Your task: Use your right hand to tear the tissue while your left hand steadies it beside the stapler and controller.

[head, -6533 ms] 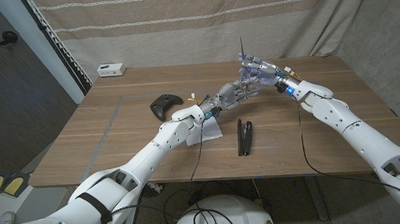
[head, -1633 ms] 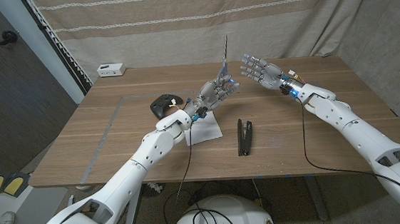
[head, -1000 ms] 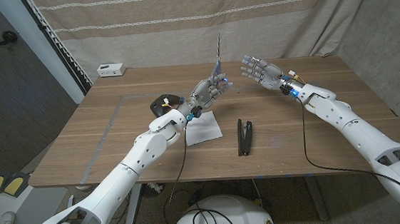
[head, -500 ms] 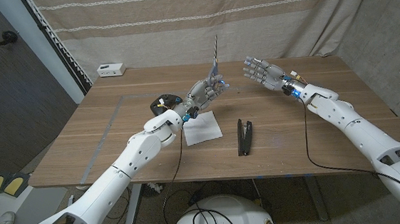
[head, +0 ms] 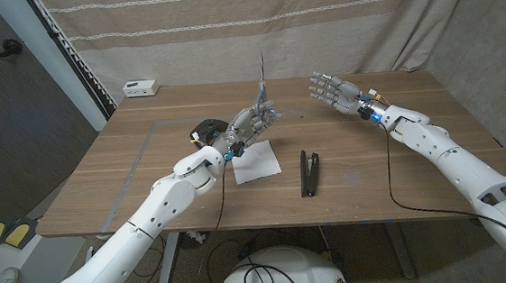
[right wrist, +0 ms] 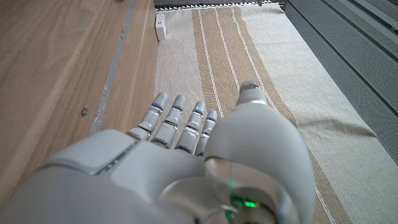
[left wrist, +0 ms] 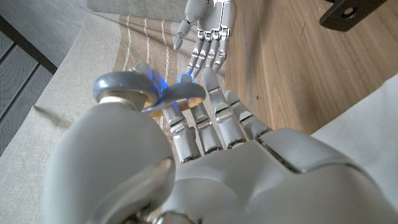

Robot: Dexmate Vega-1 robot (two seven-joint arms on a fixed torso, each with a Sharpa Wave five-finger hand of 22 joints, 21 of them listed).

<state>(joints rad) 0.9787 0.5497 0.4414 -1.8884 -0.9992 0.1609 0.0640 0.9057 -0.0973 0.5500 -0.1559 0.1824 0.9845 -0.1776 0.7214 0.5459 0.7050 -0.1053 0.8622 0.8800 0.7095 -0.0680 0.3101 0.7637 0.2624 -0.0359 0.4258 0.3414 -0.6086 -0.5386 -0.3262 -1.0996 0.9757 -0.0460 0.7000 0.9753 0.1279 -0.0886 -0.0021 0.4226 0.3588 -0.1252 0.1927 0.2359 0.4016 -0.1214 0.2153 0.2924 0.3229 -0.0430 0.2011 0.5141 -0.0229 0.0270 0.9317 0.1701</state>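
A pair of scissors (head: 262,76) stands nearly upright above the middle of the wooden table (head: 399,162), seen almost edge-on in the head view, so it reads as a narrow sliver against the curtain. Its handle loops sit around the thumb and fingers of the left hand (head: 249,120), which is raised off the table with the fingers pointing up and away from the robot. In the left wrist view the thumb (left wrist: 152,93) curls across toward the other fingers — the scissors' grey handle loops show plainly there.

Below and just in front of that hand a white sheet of tissue (head: 256,162) lies flat on the table; its corner shows pale in the left wrist view too (left wrist: 367,124).

The right hand (head: 333,90) hovers above the table's far right part, well apart from the left hand, with the fingers spread and nothing in them. The right wrist view shows the same from behind: the fingers (right wrist: 176,121) extended side by side, bare, with table and curtain beyond.

A black stapler (head: 310,172) lies lengthwise near the table's front edge, just to the right of the flat sheet. The black game controller (head: 203,128) sits on the left, partly hidden behind the left forearm. A small white box (head: 140,88) rests at the table's far left corner, in front of the striped beige curtain (head: 253,24).
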